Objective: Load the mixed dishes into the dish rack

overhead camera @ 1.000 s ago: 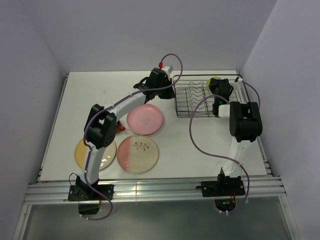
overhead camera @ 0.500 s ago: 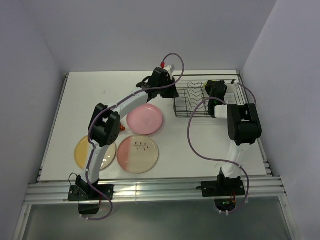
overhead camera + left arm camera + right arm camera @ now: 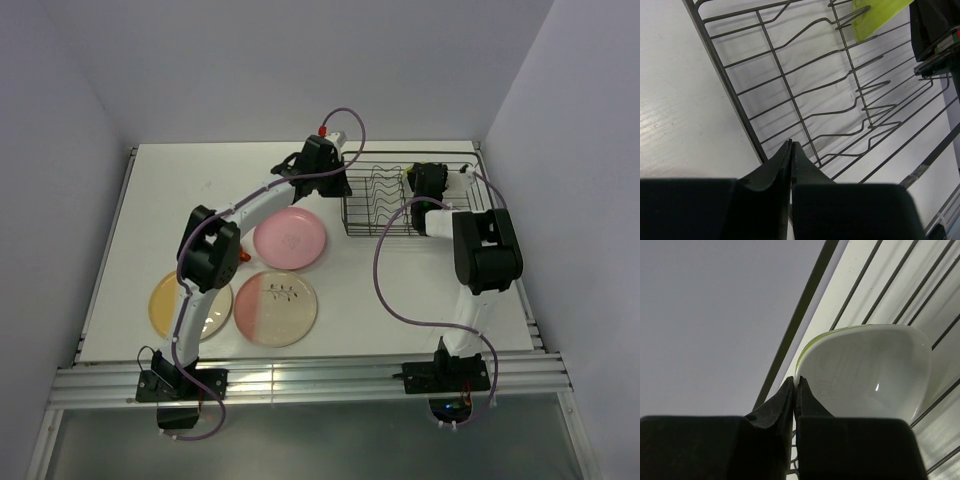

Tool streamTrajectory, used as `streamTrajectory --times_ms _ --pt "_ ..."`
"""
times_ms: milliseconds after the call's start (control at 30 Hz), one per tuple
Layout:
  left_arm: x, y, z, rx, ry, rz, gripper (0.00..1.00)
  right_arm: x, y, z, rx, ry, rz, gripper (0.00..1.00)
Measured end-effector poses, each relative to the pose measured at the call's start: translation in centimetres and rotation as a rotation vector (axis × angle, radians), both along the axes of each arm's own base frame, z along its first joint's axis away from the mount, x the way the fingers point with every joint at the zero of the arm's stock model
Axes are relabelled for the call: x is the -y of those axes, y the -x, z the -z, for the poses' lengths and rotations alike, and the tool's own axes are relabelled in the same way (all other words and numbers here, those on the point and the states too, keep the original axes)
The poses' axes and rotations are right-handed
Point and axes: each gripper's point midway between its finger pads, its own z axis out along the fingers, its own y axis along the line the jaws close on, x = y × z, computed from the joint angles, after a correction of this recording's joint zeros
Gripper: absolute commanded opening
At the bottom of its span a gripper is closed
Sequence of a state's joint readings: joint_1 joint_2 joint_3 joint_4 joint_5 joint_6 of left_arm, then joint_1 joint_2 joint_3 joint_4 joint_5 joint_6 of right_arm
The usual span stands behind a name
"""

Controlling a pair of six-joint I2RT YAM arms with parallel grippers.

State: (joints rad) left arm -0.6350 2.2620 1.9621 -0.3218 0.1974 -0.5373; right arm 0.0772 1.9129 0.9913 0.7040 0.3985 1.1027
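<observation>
On a white table (image 3: 160,190) closed in by pale lilac walls (image 3: 60,120), we see three plates lying flat and a bowl held at the rack.

At lower left, behind the metal rail (image 3: 300,380) along the near edge, the yellow-and-cream plate (image 3: 162,305) lies partly under the left arm. The orange-red cup (image 3: 242,256) peeks out beside that arm's elbow. Next come the pink-and-cream plate (image 3: 275,308) with its leaf sprig and, just above it, the plain pink plate (image 3: 289,239). At upper centre the left gripper (image 3: 791,144) has its fingers drawn to a thin slit at the left rim of the dish rack (image 3: 370,200); we cannot tell whether a wire is pinched. At upper right the right gripper (image 3: 796,382) pinches the rim of the lime-green bowl (image 3: 865,375), white inside, over the rack's wires.
</observation>
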Motion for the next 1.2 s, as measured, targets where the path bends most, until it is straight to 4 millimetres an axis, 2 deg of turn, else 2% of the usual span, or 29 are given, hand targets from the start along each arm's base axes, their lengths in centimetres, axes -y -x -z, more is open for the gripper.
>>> streamTrajectory --times_ms 33,367,567,700,900,1000,1100,1200 --pt "0.0 -0.1 0.2 -0.002 0.0 0.001 0.0 0.1 0.0 0.1 -0.001 -0.015 0.013 0.0" --pt "0.8 0.1 0.3 -0.01 0.027 0.042 0.0 0.4 0.8 0.2 0.027 -0.15 0.115 0.0" --pt "1.0 0.5 0.1 -0.016 0.036 0.076 0.08 0.1 1.4 0.3 0.033 -0.196 0.123 0.08" --pt "1.9 -0.7 -1.5 0.02 0.06 0.096 0.11 0.1 1.6 0.4 0.025 -0.212 0.129 0.09" --pt "3.5 -2.1 -5.7 0.097 0.137 0.127 0.13 0.1 1.9 0.4 0.015 -0.226 0.135 0.07" --pt "4.3 -2.2 -6.9 0.113 0.185 0.161 0.17 0.1 2.0 0.5 0.015 -0.229 0.134 0.07" --pt "5.1 -2.0 -6.9 0.103 0.224 0.191 0.21 0.1 2.1 0.5 0.012 -0.233 0.134 0.08" --pt "5.9 -1.9 -5.7 0.073 0.249 0.218 0.24 0.0 2.2 0.5 0.01 -0.239 0.136 0.08"
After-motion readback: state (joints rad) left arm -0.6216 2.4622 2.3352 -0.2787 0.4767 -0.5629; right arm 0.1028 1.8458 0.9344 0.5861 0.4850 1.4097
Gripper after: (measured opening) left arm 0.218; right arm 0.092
